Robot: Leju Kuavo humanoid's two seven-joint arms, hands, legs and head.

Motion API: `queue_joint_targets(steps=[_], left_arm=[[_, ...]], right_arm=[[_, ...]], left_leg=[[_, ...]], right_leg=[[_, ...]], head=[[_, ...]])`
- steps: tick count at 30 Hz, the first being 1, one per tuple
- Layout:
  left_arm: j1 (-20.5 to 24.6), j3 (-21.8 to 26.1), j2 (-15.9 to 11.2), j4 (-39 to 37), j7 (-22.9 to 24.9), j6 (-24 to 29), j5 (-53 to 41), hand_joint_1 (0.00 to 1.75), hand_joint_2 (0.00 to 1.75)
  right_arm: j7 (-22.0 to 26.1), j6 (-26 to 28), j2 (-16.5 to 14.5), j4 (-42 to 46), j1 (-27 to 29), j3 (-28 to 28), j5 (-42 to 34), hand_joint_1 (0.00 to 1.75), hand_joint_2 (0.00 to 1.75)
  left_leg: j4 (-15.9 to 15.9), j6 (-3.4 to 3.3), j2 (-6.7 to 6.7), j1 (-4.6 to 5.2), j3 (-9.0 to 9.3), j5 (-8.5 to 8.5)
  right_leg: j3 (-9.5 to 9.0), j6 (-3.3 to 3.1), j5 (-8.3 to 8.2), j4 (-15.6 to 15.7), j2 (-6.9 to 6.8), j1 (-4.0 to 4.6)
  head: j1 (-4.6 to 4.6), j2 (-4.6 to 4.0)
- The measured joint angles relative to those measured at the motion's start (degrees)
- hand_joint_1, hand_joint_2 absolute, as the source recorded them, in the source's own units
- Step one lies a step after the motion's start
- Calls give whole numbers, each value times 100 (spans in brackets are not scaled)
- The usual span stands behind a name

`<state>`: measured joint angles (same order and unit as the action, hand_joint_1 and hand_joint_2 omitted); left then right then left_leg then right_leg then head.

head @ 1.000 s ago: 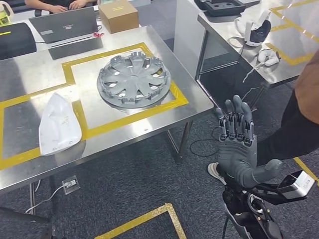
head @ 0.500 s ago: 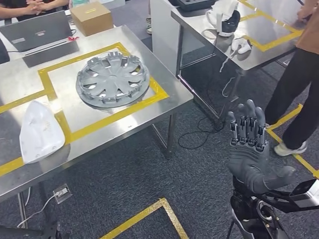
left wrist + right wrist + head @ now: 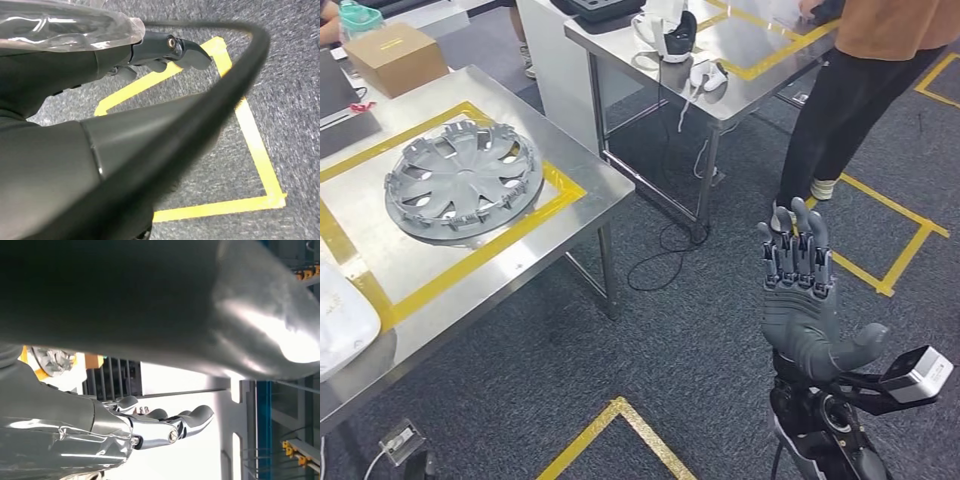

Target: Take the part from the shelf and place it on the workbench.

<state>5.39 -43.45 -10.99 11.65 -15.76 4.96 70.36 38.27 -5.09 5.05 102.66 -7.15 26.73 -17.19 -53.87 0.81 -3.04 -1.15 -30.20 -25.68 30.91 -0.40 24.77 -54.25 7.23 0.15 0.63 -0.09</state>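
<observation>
My right hand is raised over the carpet to the right of the workbench, palm open and fingers pointing up, holding nothing. The right wrist view shows its fingers stretched out and bare. A grey wheel cover lies inside the yellow tape frame on the workbench. A white moulded part rests at the bench's near left end, cut by the picture edge. In the left wrist view my left hand hangs over the carpet with its fingers straight and nothing in them.
A second steel table stands at the back right with a headset and controllers. A person stands beside it, close beyond my right hand. A cardboard box sits at the workbench's far end. A cable lies on the floor.
The whole view has swung to the right, so the workbench and wheel cover slid to the left of the picture. My right hand stays raised and open.
</observation>
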Motion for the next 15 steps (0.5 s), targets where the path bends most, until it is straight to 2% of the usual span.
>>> queue_joint_targets(steps=[1, 2, 4, 5, 6, 7, 8, 9, 10, 12, 13, 15], left_arm=[[3, 0, 10, 0, 0, 0, 11, 0, 0], [8, 0, 18, 0, -1, 0, 23, 0, 0], [5, 0, 22, 0, -2, 0, 39, 0, 0], [1, 0, 22, 0, -2, 0, 43, 0, 0], [-3, 0, 22, 0, -2, 0, 45, 0, 0], [-5, 0, 24, 0, -2, 0, 45, 0, 0], [-6, 0, 28, 0, -2, -1, 45, 0, 0], [-5, 0, 36, 0, -2, -1, 46, 0, 0], [-4, 0, 43, 0, -2, -2, 48, 0, 0], [-4, 0, 52, 0, -2, -2, 52, 0, 0], [-3, 0, 53, 0, -2, -1, 55, 0, 0], [2, 0, 55, 0, 0, 0, 58, 0, 0]], right_arm=[[0, -7, 0, 2, 12, -16, 9, 0, 0], [0, -14, 0, 4, 21, -34, 20, 0, 0], [0, -19, 0, 6, 34, -62, 35, 0, 0], [0, -21, 0, 5, 39, -70, 40, 0, 0], [-1, -20, 0, 5, 44, -74, 45, 0, 0], [-2, -20, 0, 5, 50, -80, 53, 0, 0], [-3, -16, 0, 4, 55, -87, 66, 0, 0], [-5, -8, 0, 4, 62, -97, 82, 0, 0], [-8, 4, 0, 4, 70, -107, 99, 0, 0], [-11, 37, 0, 7, 82, -127, 128, 0, 0], [-13, 50, 0, 10, 91, -138, 138, 0, 0], [-13, 69, 0, 14, 129, -176, 146, 0, 0]], left_leg=[[16, -31, 77, -10, 7, 11], [34, -63, 153, -25, 10, 23], [49, -100, 300, -30, 8, 32], [48, -108, 374, -28, 4, 30], [47, -108, 453, -27, 4, 28], [45, -106, 527, -31, 5, 24], [43, -97, 598, -36, 10, 18], [42, -84, 665, -43, 22, 10], [41, -63, 725, -46, 41, -2], [31, -4, 835, -20, 73, -24], [25, 28, 889, -1, 83, -29], [22, 86, 1022, 16, 97, -29]], right_leg=[[42, 31, 36, -49, -41, 6], [121, 60, 133, -195, -153, 14], [414, 117, 510, -860, -491, 13], [593, 146, 706, -1285, -597, -11], [728, 175, 829, -1618, -652, -41], [773, 200, 845, -1762, -679, -70], [704, 221, 747, -1666, -700, -98], [515, 235, 556, -1330, -747, -120], [278, 245, 368, -876, -864, -130], [-90, 224, 168, -164, -1131, -91], [-150, 197, 170, -34, -1203, -68], [-140, 116, 170, -31, -1102, -52]], head=[[-5, 0], [-31, 0], [-108, 0], [-148, 0], [-172, 0], [-188, 0], [-208, 0], [-233, 0], [-262, 0], [-327, 0], [-335, 0], [-303, 0]])
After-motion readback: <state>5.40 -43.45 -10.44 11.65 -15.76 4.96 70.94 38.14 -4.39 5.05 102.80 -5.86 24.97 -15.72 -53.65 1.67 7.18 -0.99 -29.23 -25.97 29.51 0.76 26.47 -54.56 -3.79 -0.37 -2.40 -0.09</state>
